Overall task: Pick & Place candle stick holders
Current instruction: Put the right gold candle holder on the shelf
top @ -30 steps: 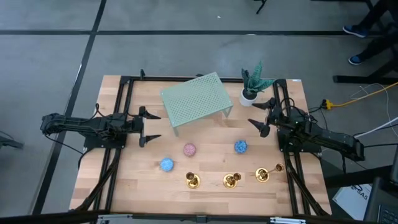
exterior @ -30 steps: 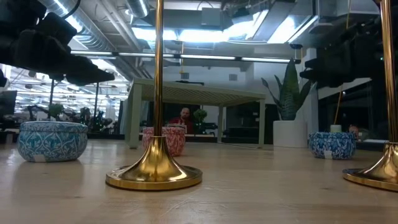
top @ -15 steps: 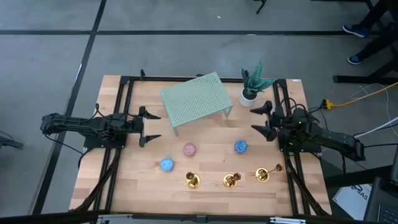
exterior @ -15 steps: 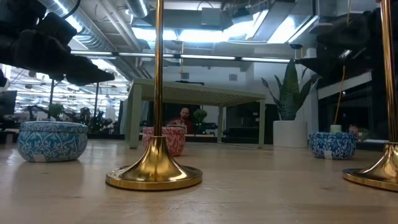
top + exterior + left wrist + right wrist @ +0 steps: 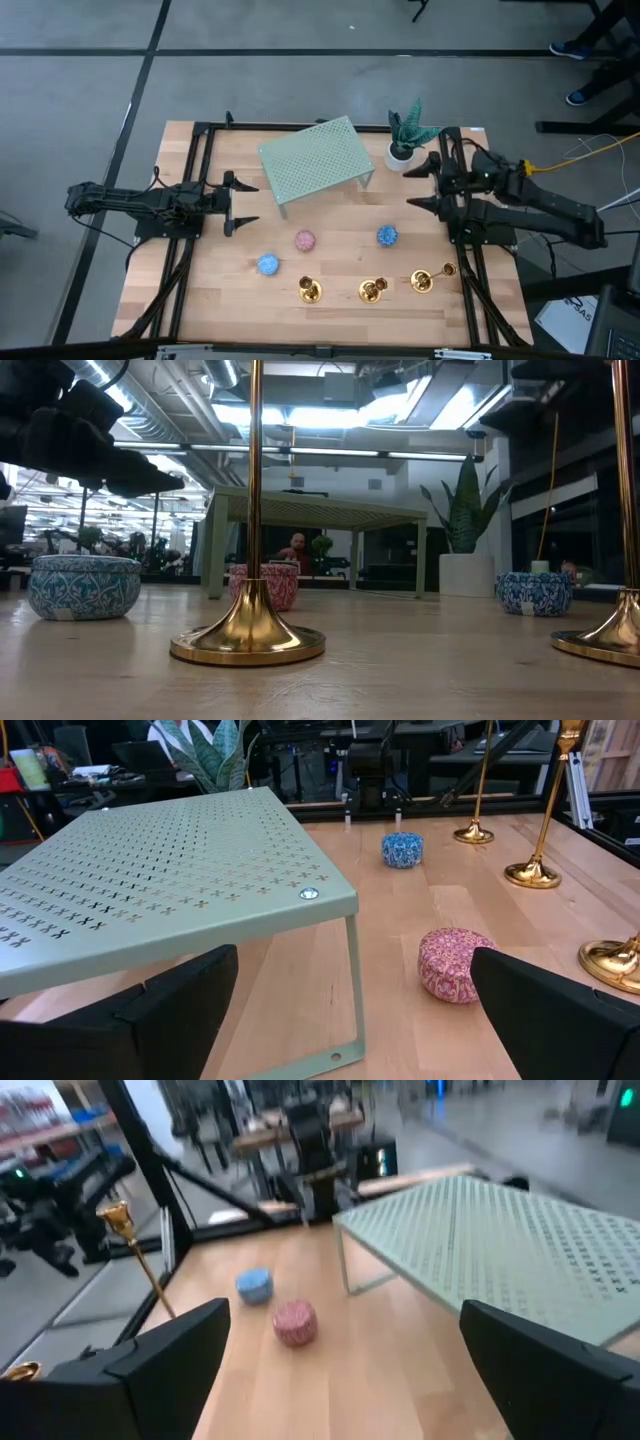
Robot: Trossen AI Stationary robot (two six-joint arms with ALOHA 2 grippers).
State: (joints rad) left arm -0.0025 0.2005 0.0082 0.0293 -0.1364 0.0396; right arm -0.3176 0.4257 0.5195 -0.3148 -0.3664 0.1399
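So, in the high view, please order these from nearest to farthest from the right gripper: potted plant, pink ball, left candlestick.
From the right gripper:
1. Potted plant, just behind it at the table's back edge.
2. Pink ball, mid-table.
3. Left candlestick, at the front edge.

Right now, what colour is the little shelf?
Pale green perforated metal shelf, clearest in the left wrist view.

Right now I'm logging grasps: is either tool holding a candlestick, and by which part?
Nothing is held. The left tool and right tool are both open and empty; the three gold candlesticks stand untouched.
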